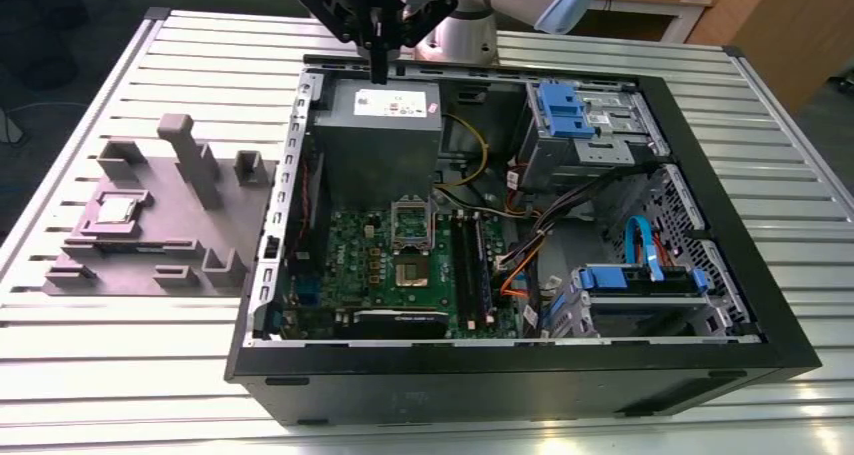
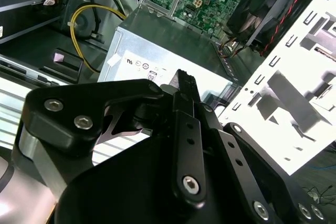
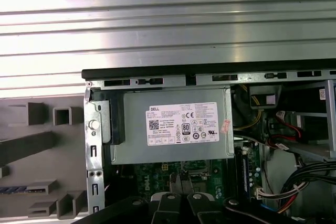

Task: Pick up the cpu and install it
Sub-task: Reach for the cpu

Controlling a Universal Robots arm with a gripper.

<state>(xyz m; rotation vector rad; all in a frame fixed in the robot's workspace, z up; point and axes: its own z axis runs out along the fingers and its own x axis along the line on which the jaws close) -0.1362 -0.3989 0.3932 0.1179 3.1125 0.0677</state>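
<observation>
Fingers point(image 2: 186, 92) pressed together, empty, above power supply point(image 1: 378, 135); cpu point(image 1: 118, 210) on grey fixture point(image 1: 180, 230).

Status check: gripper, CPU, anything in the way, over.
Gripper shut, empty, above grey power supply box. Small silvery square cpu untouched on grey fixture, exterior view's left. Nothing lies on it.

Exterior view: bright, even room light from above. Table point(image 1: 120, 375) threw broad glare along metal slats. Computer case point(image 1: 507, 380) interior was darker, shadowed below walls. Grey fixture block point(image 1: 160, 245) cast soft, short shadows.
First wrist view: table point(image 3: 168, 19) burned out to white bands; power supply label point(image 3: 182, 124) was bright; motherboard point(image 3: 157, 174) dim.
Second wrist view: perforated chassis panel point(image 2: 294, 114) clipped white; black gripper point(image 2: 185, 80) was underexposed, small glints on screws.
</observation>
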